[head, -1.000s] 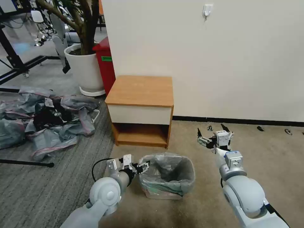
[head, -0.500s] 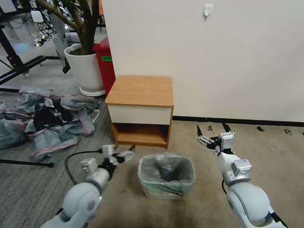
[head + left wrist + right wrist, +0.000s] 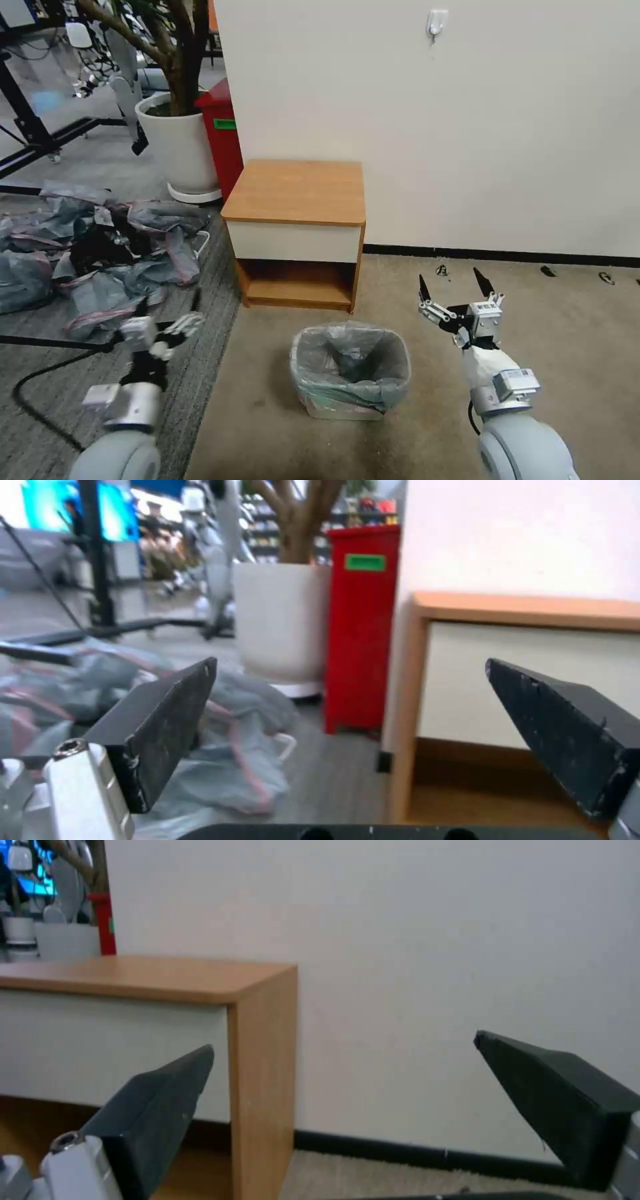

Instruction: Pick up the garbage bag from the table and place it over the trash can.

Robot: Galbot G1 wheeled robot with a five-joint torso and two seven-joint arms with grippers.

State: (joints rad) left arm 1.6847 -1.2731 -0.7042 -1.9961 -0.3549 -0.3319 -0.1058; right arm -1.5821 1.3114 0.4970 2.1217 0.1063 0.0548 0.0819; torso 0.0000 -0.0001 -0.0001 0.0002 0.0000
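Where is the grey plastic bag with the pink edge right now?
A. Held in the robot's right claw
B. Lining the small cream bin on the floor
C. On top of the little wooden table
B: the garbage bag lines the trash can, folded over its rim, and the table top is bare.

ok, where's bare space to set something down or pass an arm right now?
The table top is bare. Open carpet lies between the trash can and the right gripper, and between can and table. Left is crowded: the heap of bags on the striped floor beside the left gripper. The garbage bag lines the can.
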